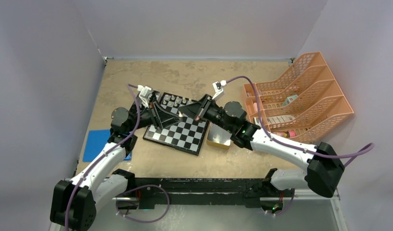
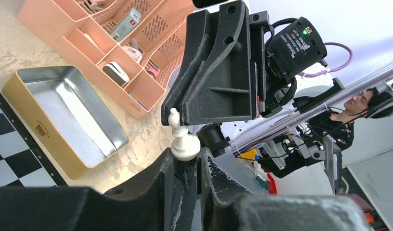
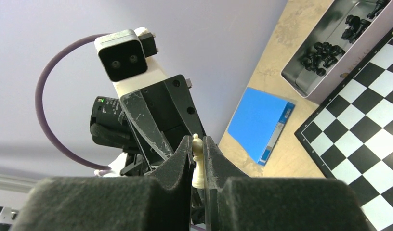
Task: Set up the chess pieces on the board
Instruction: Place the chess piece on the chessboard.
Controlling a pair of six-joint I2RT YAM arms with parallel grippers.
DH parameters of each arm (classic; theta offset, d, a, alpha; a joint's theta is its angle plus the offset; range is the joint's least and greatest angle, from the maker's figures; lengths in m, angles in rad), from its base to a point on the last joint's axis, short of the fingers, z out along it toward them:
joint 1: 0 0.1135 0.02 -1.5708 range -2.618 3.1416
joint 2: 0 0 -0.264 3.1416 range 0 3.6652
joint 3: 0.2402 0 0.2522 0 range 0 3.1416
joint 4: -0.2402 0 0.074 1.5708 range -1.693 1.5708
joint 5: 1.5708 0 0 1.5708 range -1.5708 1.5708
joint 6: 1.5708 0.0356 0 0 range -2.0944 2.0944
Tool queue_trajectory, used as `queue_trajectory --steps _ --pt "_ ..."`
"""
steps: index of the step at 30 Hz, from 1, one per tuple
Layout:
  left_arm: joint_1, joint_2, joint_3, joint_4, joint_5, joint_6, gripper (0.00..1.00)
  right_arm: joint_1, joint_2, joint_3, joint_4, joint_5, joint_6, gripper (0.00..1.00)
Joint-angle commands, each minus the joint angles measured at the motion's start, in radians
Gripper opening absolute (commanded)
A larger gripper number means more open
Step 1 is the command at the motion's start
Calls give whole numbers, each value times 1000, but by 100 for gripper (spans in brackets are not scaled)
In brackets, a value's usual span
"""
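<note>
Your right gripper point(image 3: 198, 144) is clenched on a white bishop point(image 3: 198, 166), which sits pinched between its two fingers in the right wrist view. Your left gripper point(image 2: 186, 158) meets it tip to tip. The bishop's base sits right at the left fingertips with the jaws drawn close, but you cannot tell whether they pinch it or only touch it.

Both grippers hang together over the far half of the board point(image 1: 185, 137), so the bishop is in the air and not on a square. A few pieces point(image 1: 174, 101) stand on the board's far rows, at 11 o'clock from the grippers.

From the board's middle in the top view:
- A gold tin point(image 1: 218, 138) lies just beside the board's edge at 3 o'clock.
- A pink rack point(image 1: 300, 96) stands farther out at 2 o'clock.
- A blue pad point(image 1: 96, 144) lies well apart at 9 o'clock.

In the right wrist view, at 1 o'clock from the fingers, a silver tin point(image 3: 300, 79) holds black pieces point(image 3: 324, 50) just beside the board's rim.
</note>
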Motion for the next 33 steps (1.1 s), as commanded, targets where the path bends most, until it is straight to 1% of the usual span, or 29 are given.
queue_trajectory --steps 1,4,6,8,10,11,12,15,17,19,20,22,27,33 --pt "-1 -21 26 64 9 7 14 2 -21 -8 91 -31 10 7" --pt "-1 -29 10 64 0 10 4 2 -24 -25 115 -84 -33 8" --pt "-1 -36 10 56 14 25 0 2 -28 -22 68 -113 -85 9" --pt "-1 -45 15 15 28 51 0 2 -49 -23 1 -111 -127 9" --pt "-1 -56 22 -40 26 86 0 2 -90 -56 -17 -100 -133 7" --pt "-1 -61 19 -51 23 88 2 1 -105 -74 -8 -87 -122 6" --pt "-1 -63 15 -51 19 84 9 1 -119 -90 12 -79 -110 6" --pt "-1 -63 -3 -25 17 58 35 0 -127 -94 57 -51 -86 6" --pt "-1 -59 -20 19 24 28 49 2 -116 -74 65 -38 -61 6" --pt "-2 -49 -44 106 31 -24 56 1 -102 -67 91 -31 -26 6" --pt "-2 -40 -56 174 34 -54 57 1 -96 -66 108 -20 -10 6" --pt "-4 -28 -68 229 40 -89 60 2 -88 -63 137 -1 16 6" --pt "-16 -13 -50 229 39 -94 60 2 -81 -45 168 18 41 6" --pt "-88 35 7 212 -4 -79 57 2 -81 -76 202 10 59 6"
